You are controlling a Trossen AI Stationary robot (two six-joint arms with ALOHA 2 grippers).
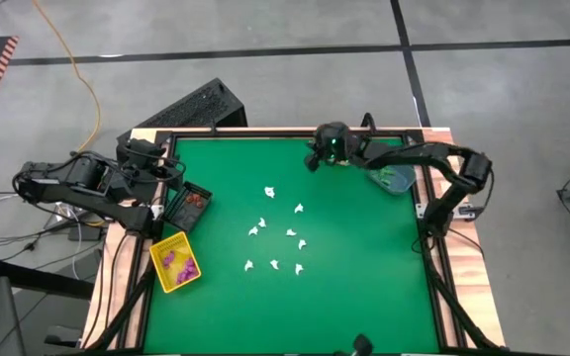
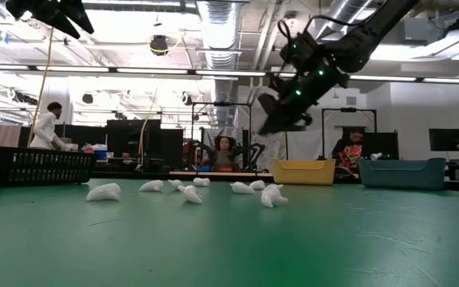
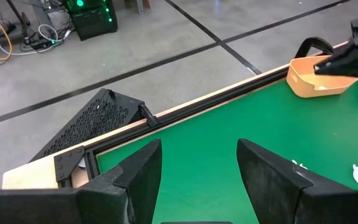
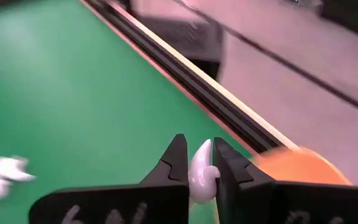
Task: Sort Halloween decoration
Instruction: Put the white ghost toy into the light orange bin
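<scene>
Near the table's far edge, my right gripper [image 4: 200, 163] clenches a white trinket [image 4: 201, 171] by its tip, which could slip free if I swing fast.

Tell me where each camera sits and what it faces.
High: overhead, looking down on the green table, both arms.
Low: table height, facing the room; white trinkets, right gripper above.
Left wrist: left gripper, jaws open, over the table edge.
Right wrist: jaws shut on a white trinket.
High and low share the white trinkets.
</scene>
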